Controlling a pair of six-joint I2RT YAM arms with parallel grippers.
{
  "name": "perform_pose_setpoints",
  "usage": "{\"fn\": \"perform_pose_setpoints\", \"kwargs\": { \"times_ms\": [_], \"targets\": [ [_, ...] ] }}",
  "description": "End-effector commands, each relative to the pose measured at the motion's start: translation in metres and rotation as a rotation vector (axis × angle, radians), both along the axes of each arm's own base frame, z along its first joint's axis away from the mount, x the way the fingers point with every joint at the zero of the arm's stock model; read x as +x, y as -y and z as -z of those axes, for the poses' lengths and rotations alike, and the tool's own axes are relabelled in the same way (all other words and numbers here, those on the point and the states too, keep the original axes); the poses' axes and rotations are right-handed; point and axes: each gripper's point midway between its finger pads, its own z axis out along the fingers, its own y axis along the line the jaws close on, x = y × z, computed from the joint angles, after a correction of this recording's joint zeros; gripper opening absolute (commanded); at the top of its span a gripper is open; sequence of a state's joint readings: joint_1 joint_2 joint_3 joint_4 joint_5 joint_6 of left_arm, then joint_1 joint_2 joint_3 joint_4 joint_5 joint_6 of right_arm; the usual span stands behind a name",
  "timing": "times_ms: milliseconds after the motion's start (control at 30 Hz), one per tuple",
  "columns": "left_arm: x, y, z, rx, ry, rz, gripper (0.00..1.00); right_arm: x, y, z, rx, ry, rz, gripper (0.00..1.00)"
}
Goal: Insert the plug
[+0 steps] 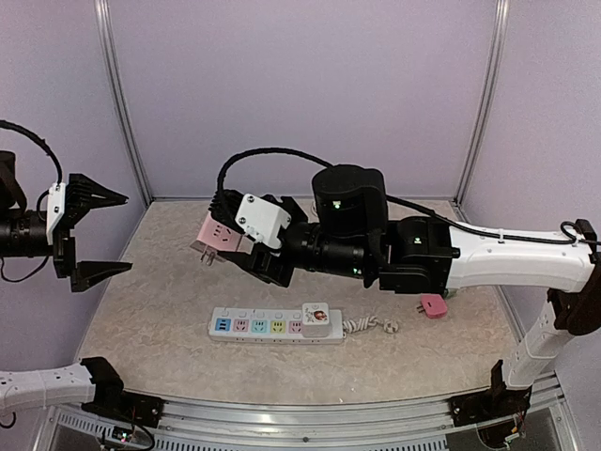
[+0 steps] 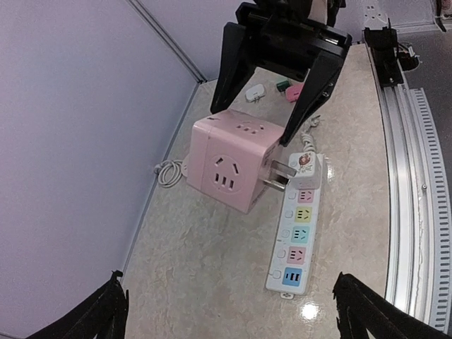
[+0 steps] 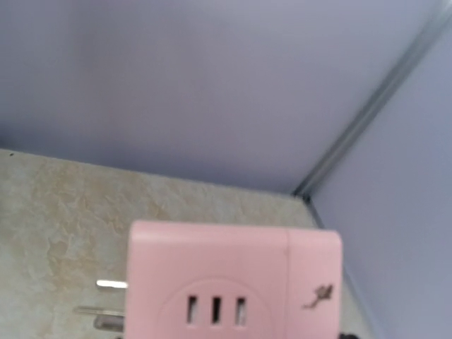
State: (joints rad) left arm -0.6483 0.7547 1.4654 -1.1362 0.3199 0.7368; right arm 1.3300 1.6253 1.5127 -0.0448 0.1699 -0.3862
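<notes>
Aloft, the right claw (image 2: 260,116) pinched the cube (image 2: 226,166) well away from the strip (image 1: 268,326), whose sticker (image 1: 316,315) was too small to read. The left claw (image 1: 117,233) gaped by the left wall (image 1: 56,94).

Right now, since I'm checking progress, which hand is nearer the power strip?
Right. The right hand, gripping the pink cube plug, hangs closer to the power strip; the left hand is open, far off left.
</notes>
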Motion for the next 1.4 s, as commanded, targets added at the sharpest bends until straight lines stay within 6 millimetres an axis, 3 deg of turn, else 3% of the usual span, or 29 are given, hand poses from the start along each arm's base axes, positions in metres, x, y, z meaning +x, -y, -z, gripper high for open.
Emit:
{"fn": "perform_pose_setpoints", "kwargs": {
  "times_ms": [0,200,533,667,867,1367],
  "targets": [
    [-0.002,0.024,0.01,0.037,-0.064,0.127,0.99,-0.025,-0.002,-0.049,0.09,0.213,-0.121,0.0],
    [0.002,0.035,0.009,0.015,-0.005,0.152,0.99,-0.033,-0.008,-0.044,0.075,0.254,-0.167,0.0],
    [-0.005,0.035,0.03,0.013,0.002,0.174,0.98,-0.044,-0.018,-0.041,0.075,0.282,-0.222,0.0],
    [-0.006,0.034,0.033,0.005,0.001,0.17,0.93,-0.056,-0.021,-0.036,0.065,0.273,-0.287,0.0],
    [-0.002,0.032,0.054,0.047,-0.017,0.147,0.85,-0.06,-0.026,-0.03,0.044,0.283,-0.295,0.0],
    [-0.008,0.039,0.043,0.023,0.063,0.198,0.85,-0.066,-0.034,-0.03,0.059,0.298,-0.33,0.0]
  ]
}}
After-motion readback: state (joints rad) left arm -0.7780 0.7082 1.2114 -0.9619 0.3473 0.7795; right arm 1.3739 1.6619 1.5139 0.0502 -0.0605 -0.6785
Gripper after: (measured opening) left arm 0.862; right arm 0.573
